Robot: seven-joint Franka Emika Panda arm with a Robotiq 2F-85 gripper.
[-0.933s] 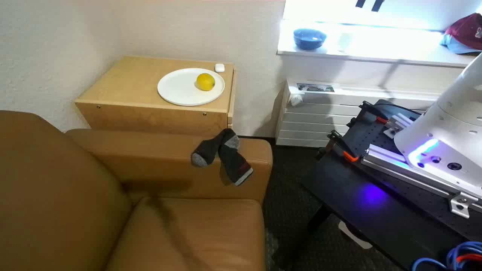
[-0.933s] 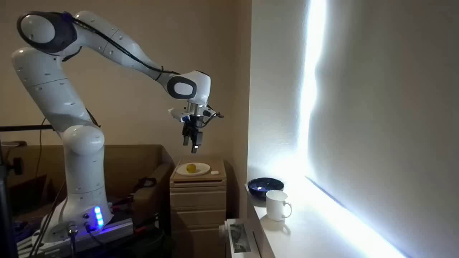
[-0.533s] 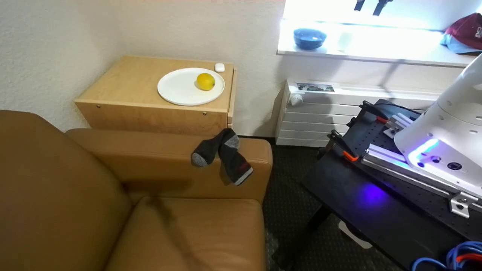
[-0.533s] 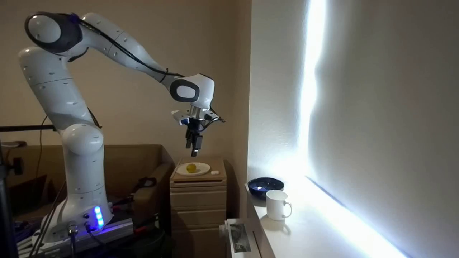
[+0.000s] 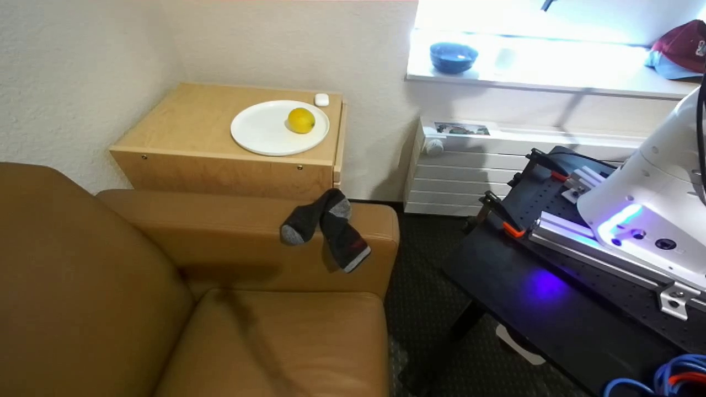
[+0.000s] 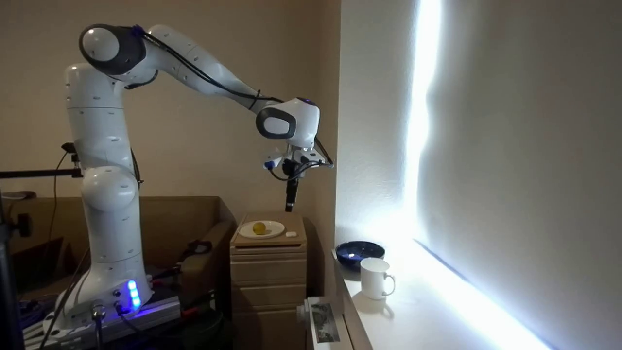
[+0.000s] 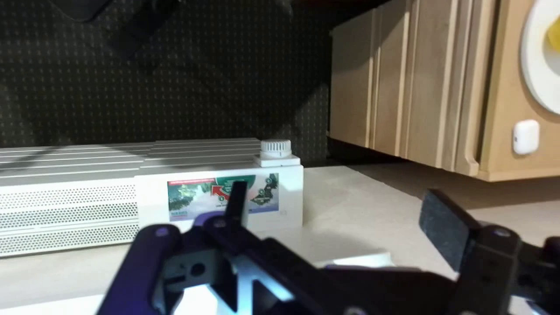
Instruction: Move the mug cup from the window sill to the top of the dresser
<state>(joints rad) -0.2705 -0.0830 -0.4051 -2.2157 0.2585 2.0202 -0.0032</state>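
Observation:
The white mug cup (image 6: 373, 279) stands upright on the white window sill (image 6: 408, 321), handle to the right, in front of the blue bowl. It is pale against the glare in an exterior view (image 5: 504, 58). My gripper (image 6: 290, 206) hangs fingers down, higher than the mug and to its left in that picture. One fingertip (image 5: 547, 4) shows at the top edge of an exterior view. In the wrist view the jaws (image 7: 334, 197) are wide apart with nothing between them; the mug is out of view there. The tan wooden dresser (image 6: 268, 272) also shows top right in the wrist view (image 7: 393, 78).
A blue bowl (image 6: 359, 255) stands beside the mug. A white plate (image 5: 253, 129) with a yellow fruit (image 5: 301, 120) and a small white case (image 5: 321, 99) lie on the dresser. A radiator (image 5: 469, 176) is below the sill; a cap (image 5: 681, 49) lies at its far end.
The arm has moved right in an exterior view, toward the sill side. The gripper has turned, so its fingers now overlap there. The mug has not moved.

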